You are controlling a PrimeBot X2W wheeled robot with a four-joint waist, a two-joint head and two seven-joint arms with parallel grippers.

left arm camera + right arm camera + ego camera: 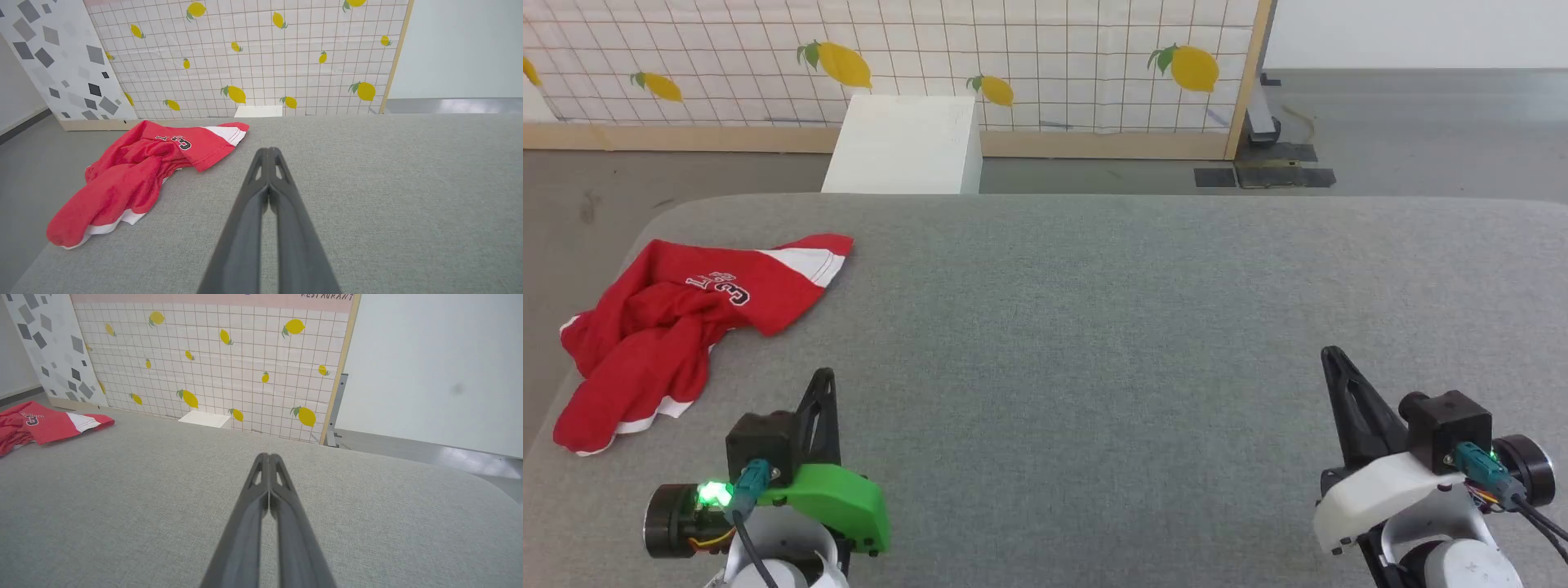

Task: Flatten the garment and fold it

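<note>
So the red shorts [686,318] are sitting crumpled in a heap at the far left corner of the grey fabric-topped desk [1094,327], right by the left edge. One leg pokes out toward the back right with its white hem band showing, and there's some white lettering on it. I can make out a 3 but the rest is too bunched up to read. Another white-trimmed bit lies at the near end of the pile. Definitely not flat, lots of folds and twists.

The left end effector [827,374] hangs over the desk just near the shorts on their right side, not touching them. From the left wrist view its 2 fingers are pressed together at the tips, nothing between them. The right end effector [1331,353] is way over on the right side of the desk, well apart from the shorts, and the right wrist view shows its fingers pressed together too, also holding nothing.

Behind the desk there's a white box [907,143] on the floor and a tiled panel with lemons [1045,49] on it.
</note>
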